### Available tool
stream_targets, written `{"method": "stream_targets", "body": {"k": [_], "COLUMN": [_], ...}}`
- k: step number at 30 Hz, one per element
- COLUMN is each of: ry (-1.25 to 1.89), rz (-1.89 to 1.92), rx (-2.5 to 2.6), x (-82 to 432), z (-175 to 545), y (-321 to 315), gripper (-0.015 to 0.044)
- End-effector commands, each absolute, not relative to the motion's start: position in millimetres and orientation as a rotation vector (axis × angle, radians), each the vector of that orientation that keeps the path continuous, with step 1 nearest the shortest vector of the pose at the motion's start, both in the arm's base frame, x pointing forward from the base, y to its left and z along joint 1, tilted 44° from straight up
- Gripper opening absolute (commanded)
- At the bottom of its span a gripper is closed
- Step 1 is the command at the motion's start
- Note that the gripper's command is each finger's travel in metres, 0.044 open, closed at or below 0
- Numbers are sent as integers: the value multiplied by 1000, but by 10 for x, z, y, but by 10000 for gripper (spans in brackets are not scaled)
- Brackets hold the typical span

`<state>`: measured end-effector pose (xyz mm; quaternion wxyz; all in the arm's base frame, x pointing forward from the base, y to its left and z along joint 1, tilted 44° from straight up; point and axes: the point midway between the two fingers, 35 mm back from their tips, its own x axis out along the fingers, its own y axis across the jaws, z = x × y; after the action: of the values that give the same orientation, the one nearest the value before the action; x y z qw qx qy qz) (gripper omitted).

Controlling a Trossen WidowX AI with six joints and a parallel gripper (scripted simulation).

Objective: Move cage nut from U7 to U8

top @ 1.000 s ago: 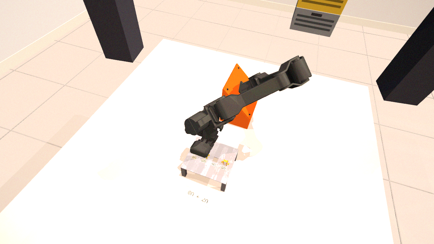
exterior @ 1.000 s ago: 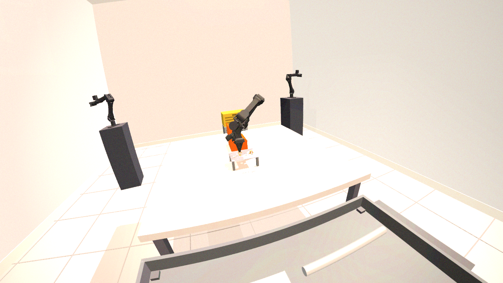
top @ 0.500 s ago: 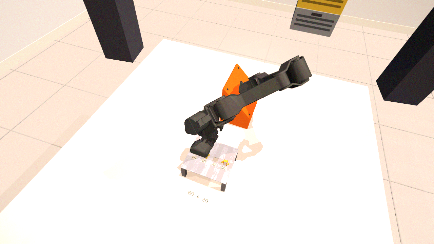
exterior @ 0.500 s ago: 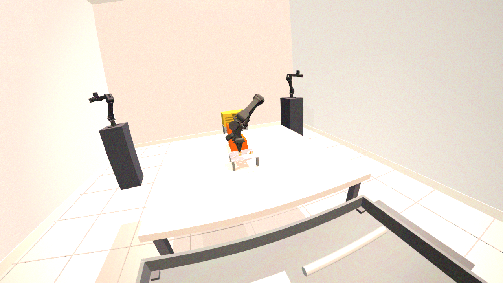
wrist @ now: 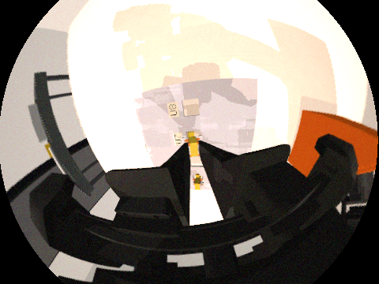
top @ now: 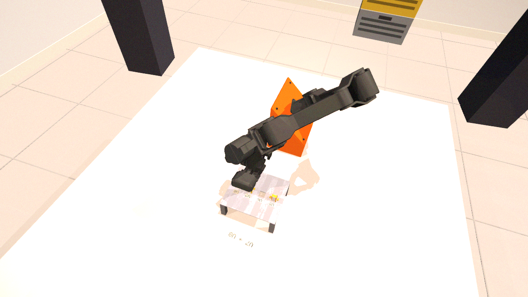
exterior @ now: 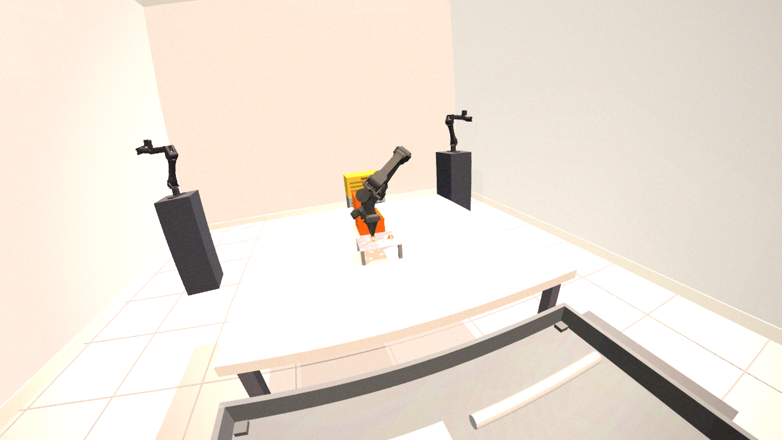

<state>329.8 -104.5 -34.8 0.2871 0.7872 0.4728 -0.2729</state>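
Gripper: the gripper (top: pixel 252 189) (exterior: pixel 372 236) (wrist: pixel 194 145) points down at U7, fingers nearly together, pinching the yellow nut.
U7 nut: the yellow nut (top: pixel 253 189) (exterior: pixel 372 239) (wrist: pixel 193 148) is between the fingertips, by the U7 label. Seating and wings: can't tell, fingers and plate in the way.
U8: the square hole (wrist: pixel 191 107) beside its label is open, no nut in it. Move not done.
U5 nut: the other nut (top: pixel 274 198) (exterior: pixel 390 236) (wrist: pixel 197 181) sits at U5, apart from the fingers.
U6: an open hole (top: pixel 262 193) between the two nuts.
Rail: the pale plate (top: pixel 251 209) (exterior: pixel 377 245) (wrist: pixel 233 114) stands on short dark legs on the white table (top: pixel 369 184) (exterior: pixel 328 306).
Arm: the dark arm (top: pixel 317 109) (exterior: pixel 389 168) bends over and down to the plate, near the orange block (top: pixel 288 97) (exterior: pixel 375 225) (wrist: pixel 316 138).
Table mark: printed text (top: pixel 240 239) pairs U7 and U8.
Foreground: white rod (exterior: pixel 536 391) in a grey tray (exterior: pixel 393 376).
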Motion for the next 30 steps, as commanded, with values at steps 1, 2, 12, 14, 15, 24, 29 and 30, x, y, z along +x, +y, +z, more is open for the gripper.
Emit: {"method": "stream_targets", "body": {"k": [1, 2, 12, 14, 15, 24, 29, 30], "ry": [1264, 1264, 1264, 1264, 1264, 1265, 1271, 1272], "rz": [-724, -724, -724, -724, -724, -725, -727, -727], "rx": [2099, 2099, 2099, 2099, 2099, 2099, 2096, 2096], "x": [3303, 3303, 3302, 3302, 3302, 3302, 3304, 3304], "z": [-338, -338, -335, -335, -334, -331, -330, -329], "y": [-1051, -1051, -1054, -1054, -1055, -1058, -1059, -1059], "gripper": [28, 28, 28, 28, 28, 28, 28, 28]}}
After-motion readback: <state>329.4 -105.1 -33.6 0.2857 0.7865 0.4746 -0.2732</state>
